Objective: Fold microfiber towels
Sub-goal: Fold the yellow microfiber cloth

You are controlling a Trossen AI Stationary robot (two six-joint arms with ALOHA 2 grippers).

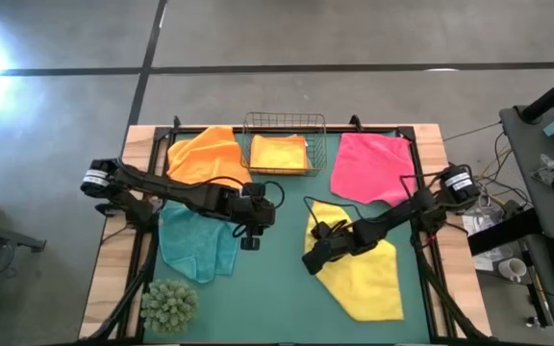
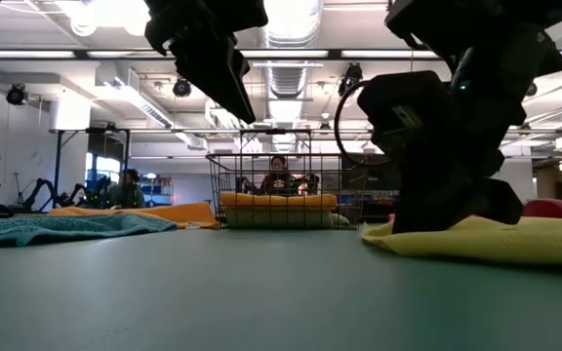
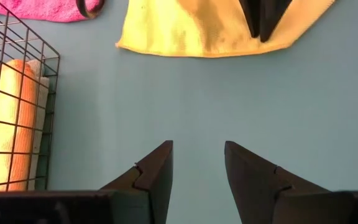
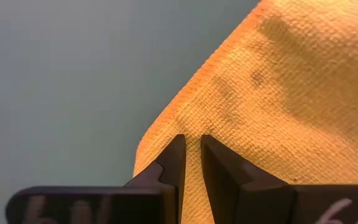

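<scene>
Right gripper [image 1: 313, 261]: fingers nearly together, pinching the left edge of the fuzzy yellow towel [image 1: 368, 274].
Left gripper [image 1: 249, 242]: fingers spread, holding nothing, above bare mat.

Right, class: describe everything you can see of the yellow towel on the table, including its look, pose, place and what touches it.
The yellow towel is a soft cloth with a fine woven texture, lying mostly flat and skewed on the teal mat, toward the table's right front. Its edges are slightly rumpled. The pink towel lies just behind it. The right gripper is down on its left edge, fingers nearly together around the hem; a firm pinch cannot be confirmed.
</scene>
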